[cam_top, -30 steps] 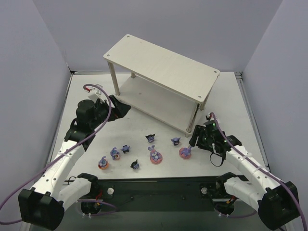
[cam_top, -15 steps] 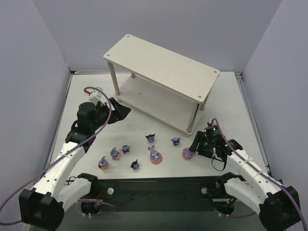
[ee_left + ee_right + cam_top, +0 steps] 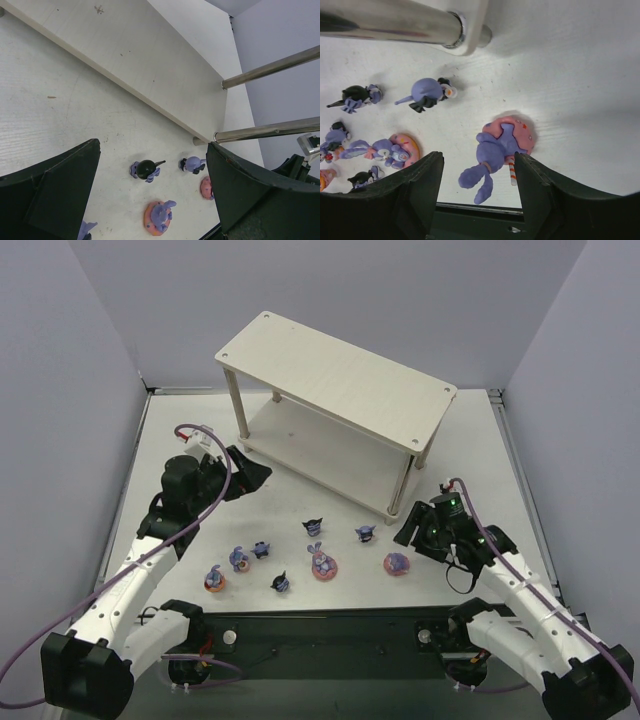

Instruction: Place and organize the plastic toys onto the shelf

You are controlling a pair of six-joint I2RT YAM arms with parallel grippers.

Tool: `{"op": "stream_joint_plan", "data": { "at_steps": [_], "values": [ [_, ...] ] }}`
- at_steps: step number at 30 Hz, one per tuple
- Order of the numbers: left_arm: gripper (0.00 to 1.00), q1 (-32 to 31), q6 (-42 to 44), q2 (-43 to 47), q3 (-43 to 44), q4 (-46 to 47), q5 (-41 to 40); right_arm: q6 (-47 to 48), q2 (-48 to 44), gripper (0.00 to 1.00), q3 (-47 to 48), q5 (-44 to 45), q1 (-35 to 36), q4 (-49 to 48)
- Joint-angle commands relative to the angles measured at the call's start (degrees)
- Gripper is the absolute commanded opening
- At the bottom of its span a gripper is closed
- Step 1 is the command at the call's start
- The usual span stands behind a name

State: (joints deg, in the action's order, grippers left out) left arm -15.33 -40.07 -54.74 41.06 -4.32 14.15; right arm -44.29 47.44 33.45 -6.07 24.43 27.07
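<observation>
Nearest the arm bases, in front of the shelf, all eight plastic toys sit scattered on the white table, off the shelf. From above they read as small glossy blobs: purple long-eared rabbits on round pink or orange bases, and smaller dark pointy-eared figures. Faces are not legible.

The right wrist view gives detail on the rightmost rabbit: smooth moulded plastic, a pink disc base, a red-and-white striped stick beside it. Whether it stands upright or is tipped cannot be told. Toys at that view's left edge are cut off. One toy in the left wrist view is half hidden behind a finger.

Next out, the right gripper, just off the shelf's front right leg, hangs over that rabbit with matte black jaws parted, clear of it, gripping nothing. By the shelf's left end, the left gripper has its jaws spread wide with nothing between them.

Shelf farthest: two pale, grainy, rectangular wooden boards, screw heads at the top corners. Legs are thin and round, pale from above but shiny metal in both wrist views. The rear legs are mostly hidden under the top board.
</observation>
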Motion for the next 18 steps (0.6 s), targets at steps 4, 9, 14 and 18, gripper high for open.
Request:
{"op": "stream_joint_plan", "data": {
  "at_steps": [4,9,14,18],
  "values": [
    [0.97,0.39,-0.35,1.30,0.69,3.09,0.53,6.85,0.64,0.70,7.06,-0.52,1.59,4.57],
    [0.97,0.48,-0.35,1.13,0.69,3.09,0.35,5.27,-0.59,0.72,6.54,0.88,7.12,6.07],
    [0.97,0.39,-0.44,0.86,0.69,3.00,0.52,4.31,0.28,0.69,5.22,8.85,18.34,6.15],
    [0.97,0.48,-0.71,0.34,0.60,3.17,1.14,2.46,2.83,0.66,4.69,17.82,22.59,7.20]
  ]
}}
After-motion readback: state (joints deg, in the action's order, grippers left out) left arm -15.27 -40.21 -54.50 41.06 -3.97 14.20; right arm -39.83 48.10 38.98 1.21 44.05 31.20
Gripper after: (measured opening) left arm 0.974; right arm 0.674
